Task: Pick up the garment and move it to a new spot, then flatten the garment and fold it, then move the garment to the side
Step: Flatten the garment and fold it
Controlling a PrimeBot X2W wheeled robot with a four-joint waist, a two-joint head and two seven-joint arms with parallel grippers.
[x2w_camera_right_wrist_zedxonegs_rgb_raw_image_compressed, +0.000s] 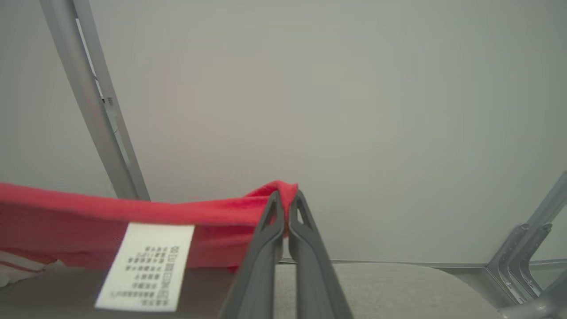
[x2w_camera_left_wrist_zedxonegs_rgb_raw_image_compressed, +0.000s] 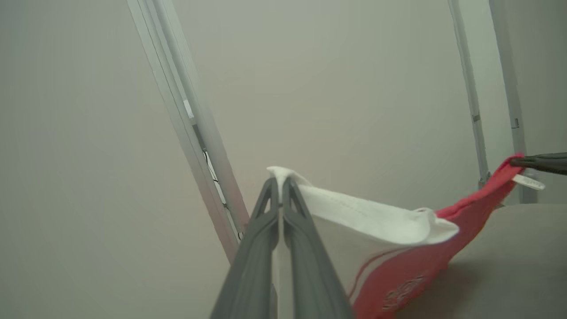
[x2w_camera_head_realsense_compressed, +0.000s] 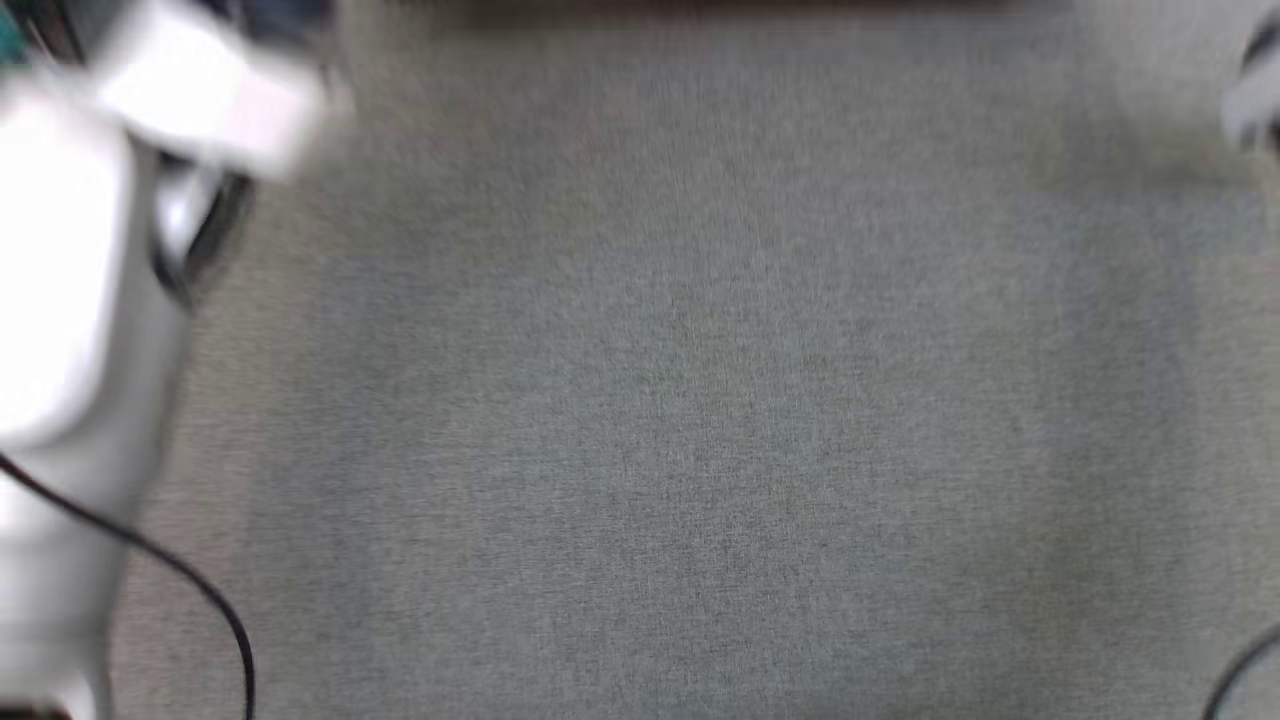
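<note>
You had the left claw clamped on the white edge of the red-and-white garment, the right claw clamped on its red edge; its long axis ran claw to claw, over the grey counter.

You are looking down at a blurred grey woven surface. Beyond your claws a plain pale wall is rising, with slanted grey metal frame posts standing against it in soft, even light.
</note>
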